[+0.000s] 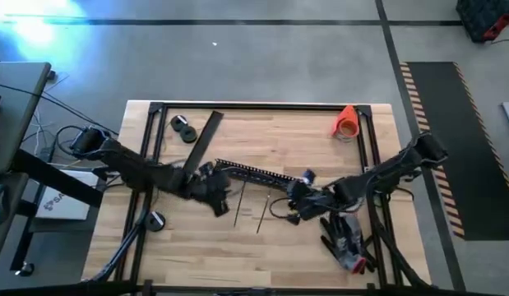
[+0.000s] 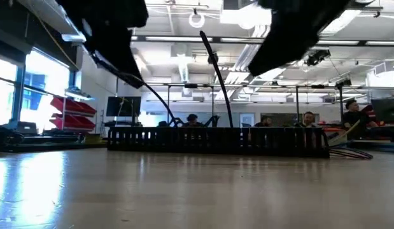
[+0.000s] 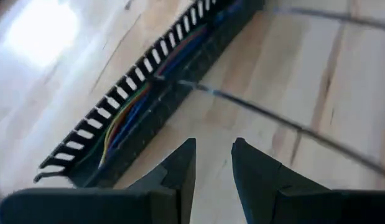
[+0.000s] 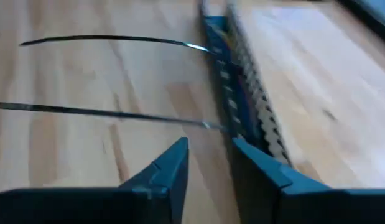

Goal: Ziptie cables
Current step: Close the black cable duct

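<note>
The cables (image 3: 131, 104), thin coloured wires, lie inside a long black slotted duct (image 1: 258, 172) that rests on the table's middle. Two thin black zipties (image 1: 240, 202) (image 1: 262, 215) stick out of the duct's near side; in the low view they arch up (image 2: 217, 76). My left gripper (image 1: 215, 187) (image 3: 213, 167) hovers open at the duct's left end, with only bare wood between its fingers. My right gripper (image 1: 300, 197) (image 4: 208, 163) is open at the duct's right end, close beside its wall (image 4: 242, 106), with a ziptie's root (image 4: 204, 124) just ahead of its fingertips.
An orange tape roll (image 1: 346, 122) sits at the far right. Two black discs (image 1: 184, 128) and a flat black strip (image 1: 207, 140) lie at the far left. A pair of dark work gloves with red cuffs (image 1: 346, 243) lies near right. A black frame (image 1: 262, 105) borders the table.
</note>
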Available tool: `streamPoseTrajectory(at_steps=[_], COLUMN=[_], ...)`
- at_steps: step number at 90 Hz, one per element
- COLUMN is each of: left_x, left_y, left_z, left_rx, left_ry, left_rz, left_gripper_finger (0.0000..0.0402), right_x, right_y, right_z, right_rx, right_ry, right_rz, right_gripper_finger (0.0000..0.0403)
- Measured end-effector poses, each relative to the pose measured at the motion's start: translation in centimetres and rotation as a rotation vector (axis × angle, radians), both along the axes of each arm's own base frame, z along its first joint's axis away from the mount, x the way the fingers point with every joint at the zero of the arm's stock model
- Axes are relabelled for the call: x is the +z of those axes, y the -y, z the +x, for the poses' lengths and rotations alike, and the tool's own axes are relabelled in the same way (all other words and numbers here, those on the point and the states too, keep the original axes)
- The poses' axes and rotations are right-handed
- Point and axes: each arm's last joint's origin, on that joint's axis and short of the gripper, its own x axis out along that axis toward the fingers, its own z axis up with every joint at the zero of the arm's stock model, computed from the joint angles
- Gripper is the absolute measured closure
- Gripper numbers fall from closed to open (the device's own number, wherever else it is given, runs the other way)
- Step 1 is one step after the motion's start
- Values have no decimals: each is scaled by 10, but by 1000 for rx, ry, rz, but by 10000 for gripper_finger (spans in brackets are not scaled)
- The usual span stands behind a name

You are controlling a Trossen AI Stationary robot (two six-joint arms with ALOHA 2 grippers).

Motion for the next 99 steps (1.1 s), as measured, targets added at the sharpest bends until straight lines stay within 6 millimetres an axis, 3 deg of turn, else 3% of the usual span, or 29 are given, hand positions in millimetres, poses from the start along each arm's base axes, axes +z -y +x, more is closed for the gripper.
streamPoseTrajectory(at_steps=[26,45,54,65,80,99], left_x=[33,32,29,31,32,31], left_y=[-45,-52,-45,-29,-4,17], left_z=[-40,-44,-42,-42,-48,-62], left_rx=[196,240,234,227,217,322], left_ry=[-44,-73,-69,-15,35,112], left_rz=[-5,11,-5,-8,-40,-57], left_gripper_finger=[317,317,317,317,317,315], right_x=[-50,-79,-80,-78,-72,-33], right_y=[52,73,70,53,34,18], right_z=[50,59,60,60,60,60], right_rx=[167,189,269,389,393,414], right_ry=[-48,-99,-92,-68,-33,85], right_rz=[-72,14,77,107,101,130], right_gripper_finger=[258,258,258,258,258,258])
